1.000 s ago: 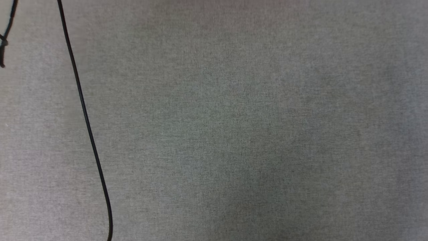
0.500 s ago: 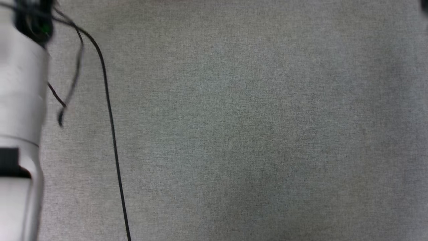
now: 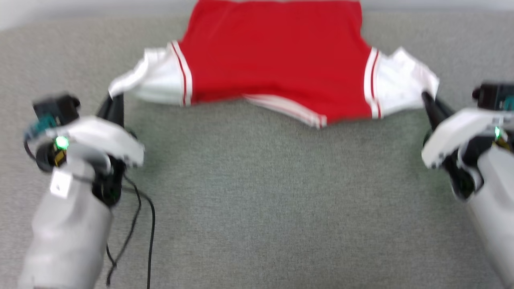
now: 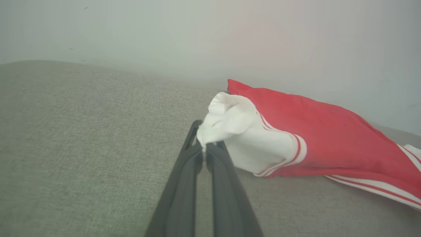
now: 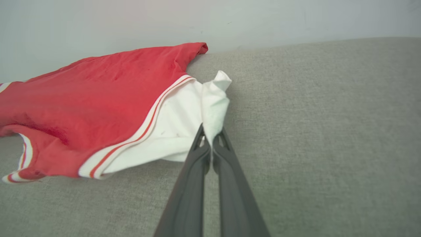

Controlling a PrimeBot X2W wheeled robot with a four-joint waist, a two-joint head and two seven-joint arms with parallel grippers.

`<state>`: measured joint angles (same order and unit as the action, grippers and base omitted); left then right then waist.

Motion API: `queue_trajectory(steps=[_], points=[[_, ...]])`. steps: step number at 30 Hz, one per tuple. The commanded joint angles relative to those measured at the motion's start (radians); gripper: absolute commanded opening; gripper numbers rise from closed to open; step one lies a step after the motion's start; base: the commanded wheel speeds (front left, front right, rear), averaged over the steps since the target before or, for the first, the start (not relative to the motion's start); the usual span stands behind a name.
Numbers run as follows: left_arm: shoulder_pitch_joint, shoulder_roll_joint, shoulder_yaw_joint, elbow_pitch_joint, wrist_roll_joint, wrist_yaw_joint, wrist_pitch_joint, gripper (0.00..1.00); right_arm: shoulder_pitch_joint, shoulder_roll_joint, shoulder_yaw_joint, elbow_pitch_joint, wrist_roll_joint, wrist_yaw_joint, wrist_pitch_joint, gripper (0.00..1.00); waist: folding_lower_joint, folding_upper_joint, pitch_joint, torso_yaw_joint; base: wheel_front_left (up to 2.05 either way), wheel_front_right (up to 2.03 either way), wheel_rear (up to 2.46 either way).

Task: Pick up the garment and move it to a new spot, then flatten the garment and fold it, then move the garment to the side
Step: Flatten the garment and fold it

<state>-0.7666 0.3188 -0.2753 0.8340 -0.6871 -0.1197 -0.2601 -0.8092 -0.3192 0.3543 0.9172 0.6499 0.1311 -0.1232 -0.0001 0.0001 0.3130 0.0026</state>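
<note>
The garment (image 3: 277, 56), a red T-shirt with white sleeves and red-and-white striped trim, is stretched sideways across the far part of the grey fabric surface (image 3: 261, 200), plain red side up. My left gripper (image 3: 114, 98) is shut on the tip of the garment's left white sleeve (image 4: 230, 121). My right gripper (image 3: 426, 98) is shut on the tip of the right white sleeve (image 5: 213, 98). Both sleeve tips are lifted a little off the surface. In the wrist views, each pair of dark fingers (image 4: 184, 184) (image 5: 190, 184) is pressed together on white cloth.
A pale wall (image 4: 210, 33) rises just behind the garment at the surface's far edge. Loose black cables (image 3: 136, 224) hang from my left forearm over the near left of the surface.
The head camera has tilted up: earlier it showed bare grey surface, a cable and part of the left arm; now it shows the garment and both grippers.
</note>
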Motion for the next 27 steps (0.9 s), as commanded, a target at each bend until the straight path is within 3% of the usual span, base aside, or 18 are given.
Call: queue_trajectory(steps=[1,13,27], points=[[0.044,0.0,0.012,-0.023,0.012,0.008,-0.007,0.0,0.04,-0.013,0.005,-0.017,0.011,-0.001,-0.007,0.0,0.0001,-0.0001,-0.063,0.01,0.0,0.0,0.0],[0.501,0.005,0.07,-0.29,0.047,0.092,-0.006,0.0,0.441,-0.065,-0.065,-0.235,0.021,-0.001,0.002,0.0,0.0001,-0.0001,-0.248,0.011,0.0,0.0,0.0],[0.948,0.027,0.083,-0.639,0.011,0.234,0.079,0.0,0.924,0.041,-0.353,-0.559,-0.182,-0.001,0.172,0.0,0.0001,-0.0001,-0.354,0.028,0.0,0.0,0.0]])
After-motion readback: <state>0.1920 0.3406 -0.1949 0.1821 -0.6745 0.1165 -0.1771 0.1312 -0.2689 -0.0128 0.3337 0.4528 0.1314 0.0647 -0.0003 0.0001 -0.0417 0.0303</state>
